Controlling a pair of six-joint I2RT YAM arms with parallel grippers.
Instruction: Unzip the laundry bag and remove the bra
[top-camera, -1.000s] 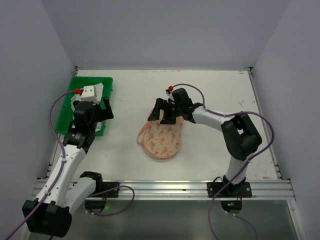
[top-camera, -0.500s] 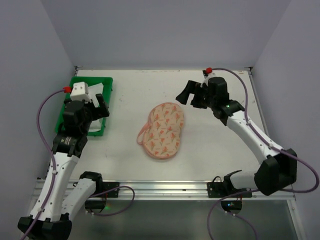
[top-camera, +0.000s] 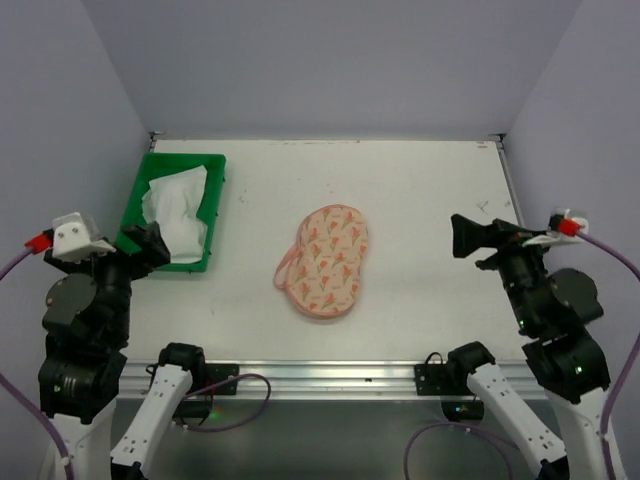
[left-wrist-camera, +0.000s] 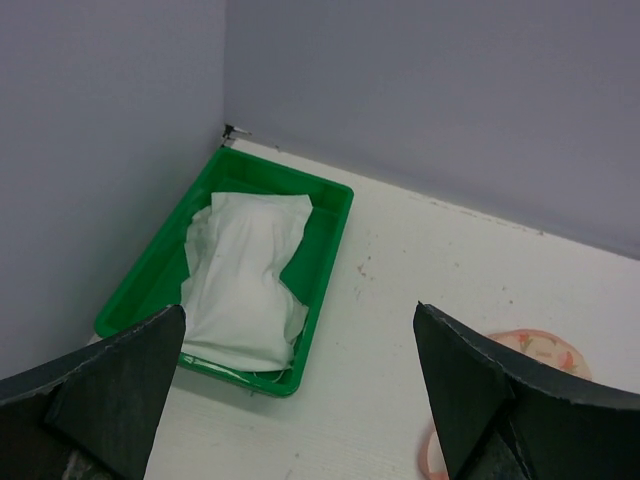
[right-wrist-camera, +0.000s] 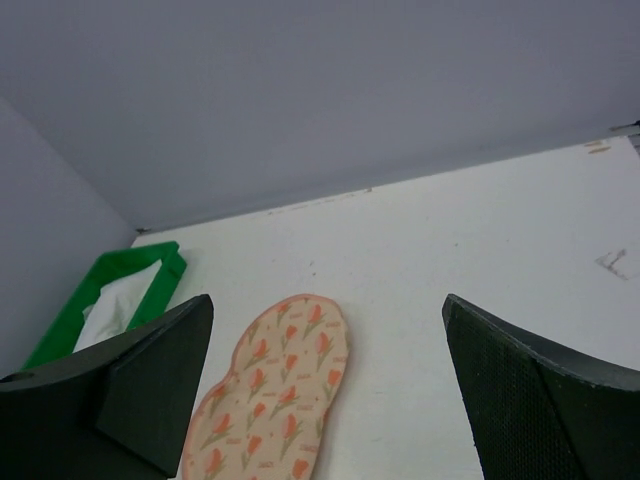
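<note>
The laundry bag, cream with a red-and-green print and a pink loop on its left, lies flat and closed at the table's middle. It also shows in the right wrist view and at the edge of the left wrist view. A white fabric item lies in the green tray; it also shows in the left wrist view. My left gripper is open and empty, raised near the tray's near end. My right gripper is open and empty, raised well to the right of the bag.
The green tray stands at the far left against the side wall, and shows in the left wrist view and the right wrist view. Walls close the table on the left, back and right.
Both arms have moved up and apart. My right gripper left the bag's top end and swung right. My left gripper left the tray. The bag stays put.
</note>
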